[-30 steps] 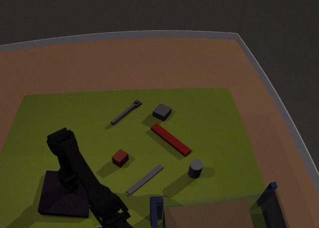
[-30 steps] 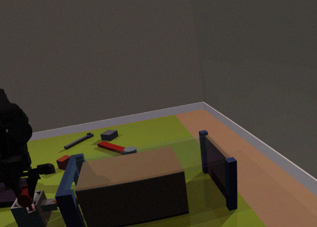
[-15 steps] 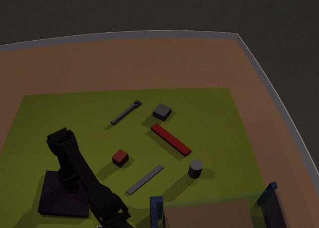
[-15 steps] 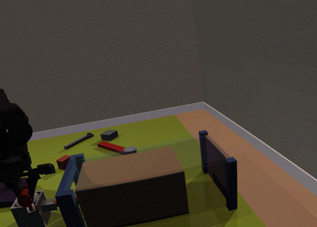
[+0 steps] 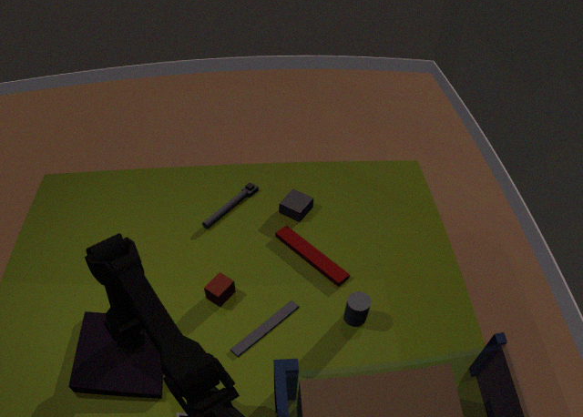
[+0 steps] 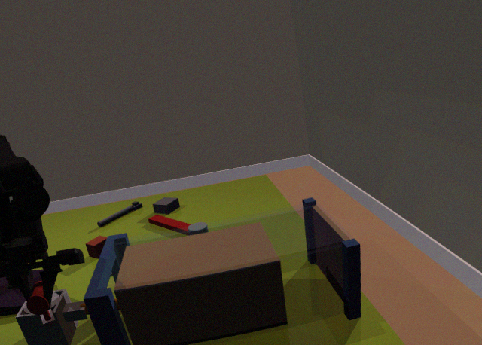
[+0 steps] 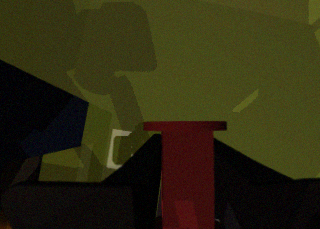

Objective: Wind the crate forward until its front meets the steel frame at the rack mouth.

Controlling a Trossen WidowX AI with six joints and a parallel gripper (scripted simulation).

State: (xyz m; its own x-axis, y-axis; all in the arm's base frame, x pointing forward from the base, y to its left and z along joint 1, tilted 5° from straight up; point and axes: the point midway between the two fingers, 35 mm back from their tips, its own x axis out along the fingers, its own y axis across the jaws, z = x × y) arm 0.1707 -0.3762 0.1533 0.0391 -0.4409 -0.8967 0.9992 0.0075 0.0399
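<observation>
The crate [image 5: 376,396] [image 6: 202,255] is a long brown box, sitting flat inside the clear-panelled cubby. Its front is close behind the blue steel frame [image 5: 281,389] [image 6: 99,281]; whether they touch I cannot tell. The grey winch [image 6: 44,329] stands in front of the frame, with a bit of orange strap between. The red winch handle [image 6: 38,300] [image 7: 187,181] stands over the winch top; the key's seat is hidden. My gripper [image 6: 38,292] [image 7: 180,141] is shut on the handle's red grip, one dark finger on each side. In the top view the fingers are out of frame.
On the green mat [image 5: 376,191] lie a dark wrench-like tool [image 5: 228,207] [image 6: 118,215], a grey block [image 5: 296,204] [image 6: 166,205], a red bar [image 5: 311,255] [image 6: 168,223], a red cube [image 5: 219,288] [image 6: 96,246], a grey strip [image 5: 265,328] and a grey cylinder [image 5: 357,308]. Blue posts [image 6: 351,279] stand behind the crate.
</observation>
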